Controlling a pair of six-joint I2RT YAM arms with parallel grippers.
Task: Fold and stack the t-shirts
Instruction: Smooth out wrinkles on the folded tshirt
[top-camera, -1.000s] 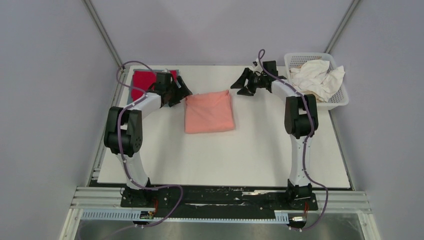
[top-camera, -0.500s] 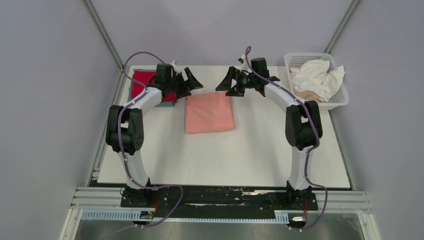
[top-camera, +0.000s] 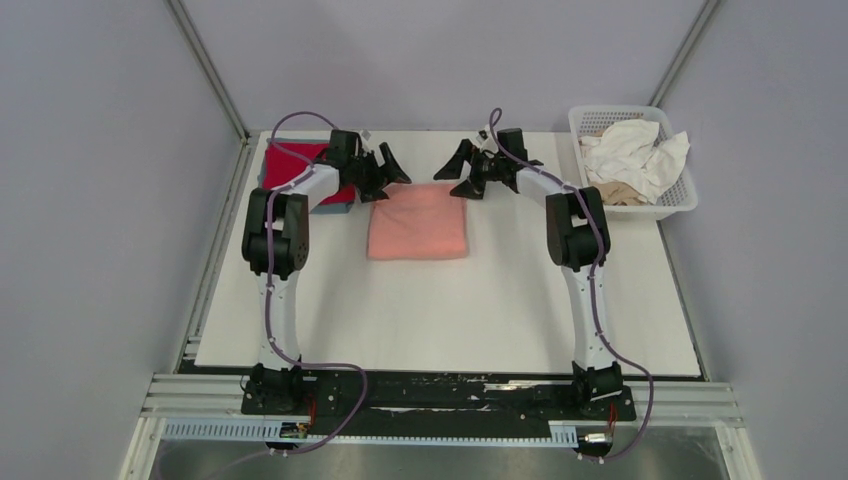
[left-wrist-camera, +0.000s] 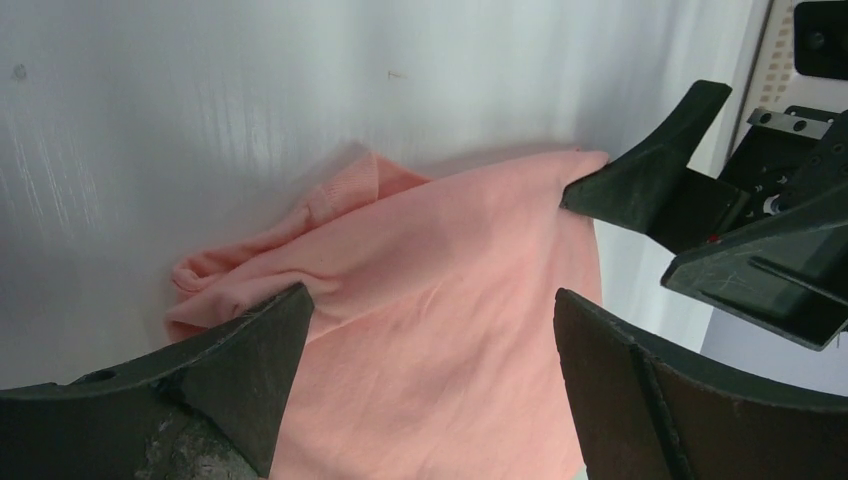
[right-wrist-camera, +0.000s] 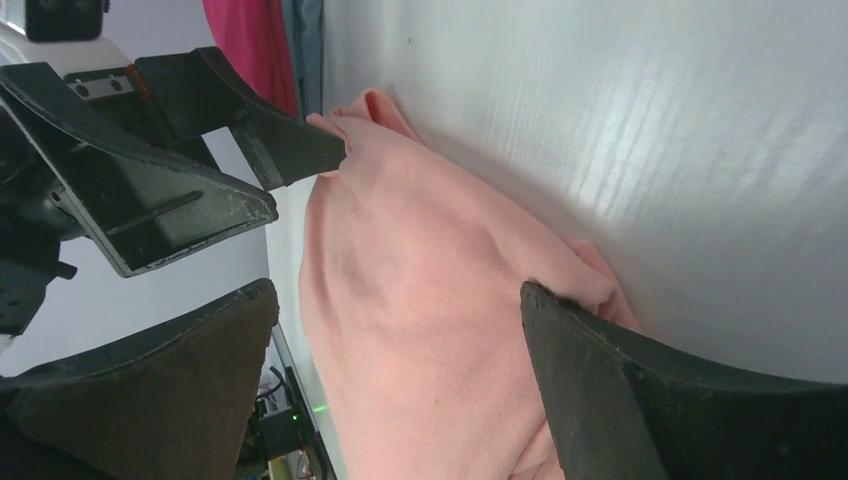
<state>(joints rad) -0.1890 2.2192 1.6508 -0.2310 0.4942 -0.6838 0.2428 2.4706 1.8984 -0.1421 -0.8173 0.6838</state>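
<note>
A folded salmon-pink t-shirt (top-camera: 418, 222) lies flat at the table's far middle. It also shows in the left wrist view (left-wrist-camera: 440, 300) and the right wrist view (right-wrist-camera: 440, 320). My left gripper (top-camera: 385, 174) is open at the shirt's far left corner. My right gripper (top-camera: 460, 177) is open at its far right corner. Neither holds cloth. A red t-shirt (top-camera: 290, 165) lies folded on a grey-blue one (top-camera: 336, 208) at the far left. White and beige shirts (top-camera: 630, 155) are crumpled in the basket.
A white plastic lattice basket (top-camera: 680, 205) stands at the far right of the white table (top-camera: 450, 310). Grey walls close in the back and sides. A black rail runs along the near edge.
Both grippers rose above the table's far side, then came down to the pink shirt's far corners, one at each. The pink shirt lies a little squarer.
</note>
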